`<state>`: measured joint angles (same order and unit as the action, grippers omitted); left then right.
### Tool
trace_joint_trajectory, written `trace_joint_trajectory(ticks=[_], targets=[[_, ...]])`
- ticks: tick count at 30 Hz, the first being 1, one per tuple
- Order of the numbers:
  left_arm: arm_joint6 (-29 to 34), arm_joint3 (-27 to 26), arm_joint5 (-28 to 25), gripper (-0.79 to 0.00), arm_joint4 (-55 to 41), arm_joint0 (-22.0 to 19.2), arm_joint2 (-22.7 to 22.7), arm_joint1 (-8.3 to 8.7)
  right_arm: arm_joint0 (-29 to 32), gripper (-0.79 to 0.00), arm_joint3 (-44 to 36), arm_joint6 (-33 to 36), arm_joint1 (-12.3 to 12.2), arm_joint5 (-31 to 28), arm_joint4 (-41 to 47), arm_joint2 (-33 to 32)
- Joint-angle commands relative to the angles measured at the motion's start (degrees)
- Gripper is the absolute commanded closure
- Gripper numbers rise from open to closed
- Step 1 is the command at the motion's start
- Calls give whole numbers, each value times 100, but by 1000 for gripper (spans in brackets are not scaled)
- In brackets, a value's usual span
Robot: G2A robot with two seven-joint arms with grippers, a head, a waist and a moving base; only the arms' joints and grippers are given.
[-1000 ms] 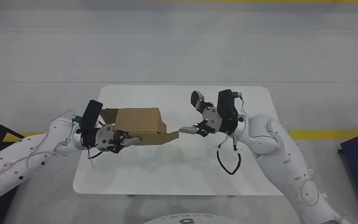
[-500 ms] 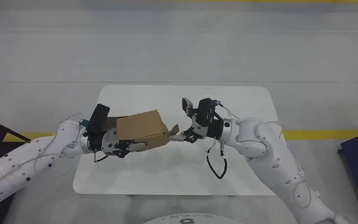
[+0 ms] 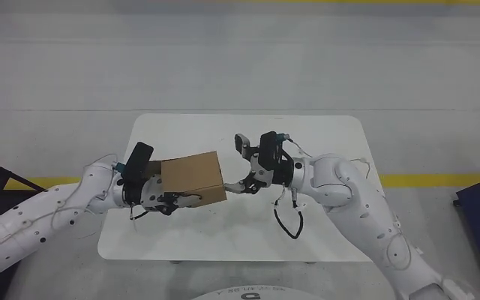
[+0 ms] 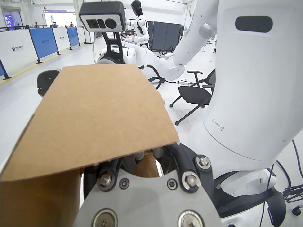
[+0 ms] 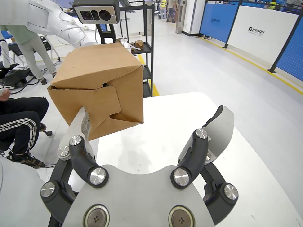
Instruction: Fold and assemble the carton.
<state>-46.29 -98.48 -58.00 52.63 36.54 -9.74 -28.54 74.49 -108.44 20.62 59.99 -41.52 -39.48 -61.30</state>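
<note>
**Closing the carton's end.** The carton [image 3: 191, 176] is held tipped over the table [image 3: 322, 225], with the left gripper [image 3: 166, 202] clamped on the wall edge nearest the robot. The right gripper [image 5: 151, 113] stands spread wide at the carton's far end. One finger [image 5: 79, 121] touches the lower edge of the interlocked end flaps [image 5: 106, 105], and the other is in free air. The flaps appear only partly tucked, with a small gap at the centre, so the step in hand is judged to be pressing them home. The next move calls for a steady inward push on the flap face while the left gripper braces the carton against swivelling.
</note>
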Motion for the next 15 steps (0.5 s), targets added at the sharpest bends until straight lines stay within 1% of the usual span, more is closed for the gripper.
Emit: trace_joint_trajectory(ticks=[1, 10, 15], targets=[[0, -12, 0, 0, 46, 8, 0, -6, -46, -785, 42, 34, 6, -51, 67, 39], [0, -70, 0, 0, 252, 46, 0, -7, -353, -785, 385, 195, 48, -140, 418, 202], [0, -94, 0, 0, 257, 22, 0, 17, -522, -785, 532, 452, 70, -247, 624, 365]])
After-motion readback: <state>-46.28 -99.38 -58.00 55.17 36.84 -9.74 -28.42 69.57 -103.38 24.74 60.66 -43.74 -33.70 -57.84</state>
